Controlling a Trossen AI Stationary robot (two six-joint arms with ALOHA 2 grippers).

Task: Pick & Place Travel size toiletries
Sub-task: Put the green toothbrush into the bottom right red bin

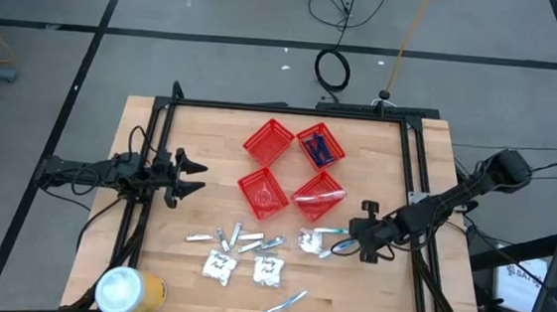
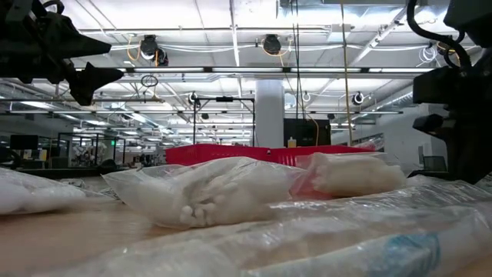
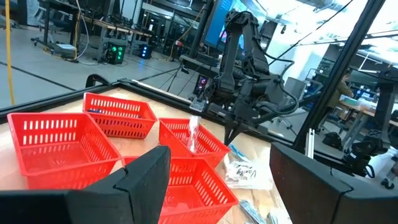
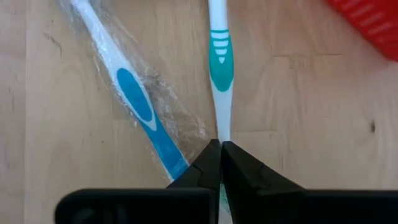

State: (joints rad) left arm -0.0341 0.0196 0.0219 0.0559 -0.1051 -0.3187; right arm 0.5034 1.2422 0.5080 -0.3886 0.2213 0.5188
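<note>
Right gripper (image 4: 219, 149): sitting low over the table's (image 1: 425, 188) right side, fingers closed and empty just above the green toothbrush (image 4: 220, 68), which is lying flat on the wood. Blue toothbrush (image 4: 140, 106): lying in clear wrap just beside it, angled. Sachets (image 1: 218, 266) and tubes (image 1: 252, 242): lying near the front edge. Baskets (image 1: 268, 140): sitting mid-table. Left gripper (image 1: 189, 176): hovering at the left, fingers spread and grasping nothing.
</note>
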